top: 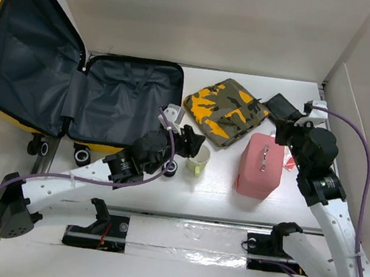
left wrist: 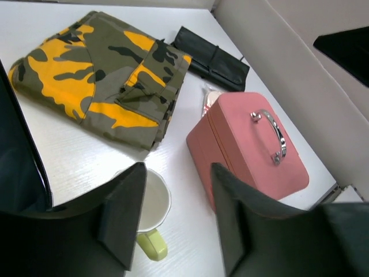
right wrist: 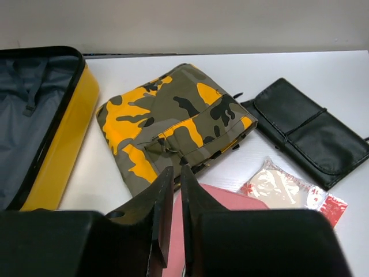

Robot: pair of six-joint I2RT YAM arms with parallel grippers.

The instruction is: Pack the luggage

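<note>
Yellow luggage (top: 125, 100) open — lid cropped, pink case (right wrist: 230, 202) partly behind right fingers (right wrist: 154, 213)

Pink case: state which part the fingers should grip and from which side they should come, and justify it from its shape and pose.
Grip the metal handle of the pink case, coming straight down from above. The case sits flat with the handle facing up and arching clear of the top; its boxy body looks too wide to pinch.
</note>
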